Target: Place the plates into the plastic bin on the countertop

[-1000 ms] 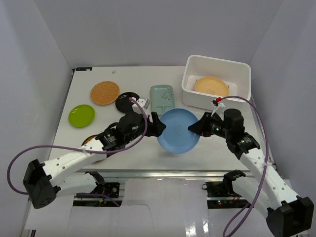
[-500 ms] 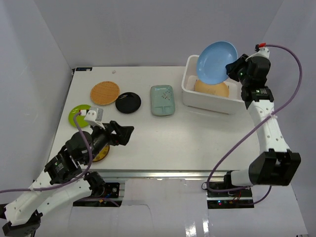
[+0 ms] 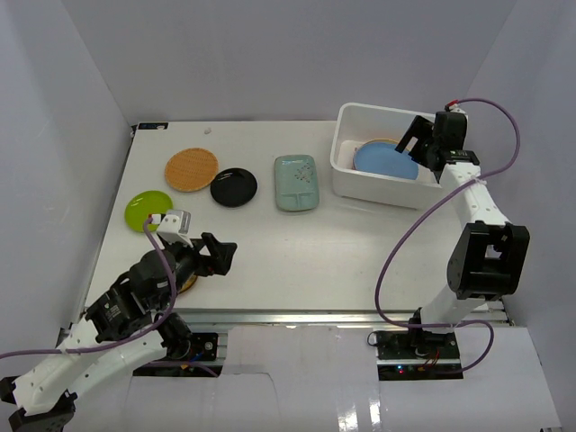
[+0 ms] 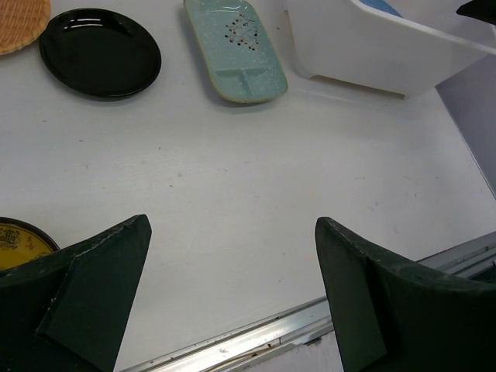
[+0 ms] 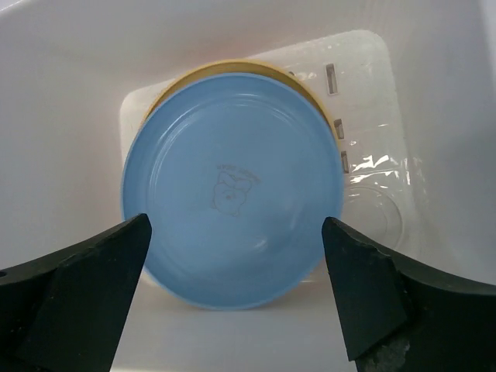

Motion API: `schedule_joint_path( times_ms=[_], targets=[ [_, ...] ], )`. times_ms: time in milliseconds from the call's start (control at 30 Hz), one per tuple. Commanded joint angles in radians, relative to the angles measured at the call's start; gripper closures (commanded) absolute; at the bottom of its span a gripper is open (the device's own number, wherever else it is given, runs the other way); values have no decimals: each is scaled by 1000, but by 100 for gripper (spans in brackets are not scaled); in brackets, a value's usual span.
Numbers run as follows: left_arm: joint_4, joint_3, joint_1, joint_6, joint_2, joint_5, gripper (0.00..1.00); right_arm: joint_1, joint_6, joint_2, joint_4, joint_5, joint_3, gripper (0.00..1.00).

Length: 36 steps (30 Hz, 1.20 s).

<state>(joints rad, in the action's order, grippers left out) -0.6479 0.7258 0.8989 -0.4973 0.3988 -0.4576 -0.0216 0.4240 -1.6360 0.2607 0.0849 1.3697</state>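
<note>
Hovering above the white rectangular plastic bin (image 3: 369, 187) at the far right of the matte white countertop (image 3: 342, 243), the right gripper (image 5: 235, 229) has its two dark fingers spread wide and grips nothing. Between them, in the right wrist view, the round glossy blue plate (image 5: 232, 163) lies flat inside the bin. It rests on a round tan plate (image 5: 232, 65), of which only a thin rim shows along the far edge. Beside the stack, part of the bin's floor with its small dark slots is visible. The left gripper (image 3: 220, 255) hangs high over the near left part of the countertop, its fingers also spread apart and empty. Just beside its left finger, a dark-rimmed round plate with a yellow centre (image 4: 12, 239) peeks out, mostly hidden. A round lime green plate (image 3: 144, 209) sits near the left edge. Farther back lie a round orange-brown woven plate (image 3: 191, 168) and a round glossy black plate (image 3: 234, 187), close beside each other. A pale teal rectangular plate (image 3: 296, 183) rests between the black plate and the bin, touching neither. A metal rail (image 4: 256, 337) runs along the front edge.
</note>
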Motion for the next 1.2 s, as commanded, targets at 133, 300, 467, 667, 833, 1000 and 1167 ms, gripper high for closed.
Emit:
schedule_joint_path(
  times_ms=[133, 300, 467, 667, 833, 1000, 1167],
  targets=[
    [8, -2, 1, 11, -6, -15, 2, 69, -37, 131, 12, -2, 101, 4],
    [7, 35, 0, 29, -24, -78, 2, 476, -44, 283, -108, 91, -48, 0],
    [19, 211, 1, 80, -57, -208, 2, 849, 192, 271, -472, 98, -387, 22],
    [47, 241, 1, 85, -58, -202, 2, 1072, 278, -84, -633, 6, -223, 41],
    [10, 164, 1, 43, -83, -204, 2, 1160, 404, -391, -681, -201, -34, 43],
    [-30, 71, 1, 2, -115, -245, 2, 1190, 516, -548, -733, -227, 67, 37],
    [-30, 21, 1, -21, -114, -233, 2, 1206, 556, -648, -715, -198, 108, 37]
  ],
)
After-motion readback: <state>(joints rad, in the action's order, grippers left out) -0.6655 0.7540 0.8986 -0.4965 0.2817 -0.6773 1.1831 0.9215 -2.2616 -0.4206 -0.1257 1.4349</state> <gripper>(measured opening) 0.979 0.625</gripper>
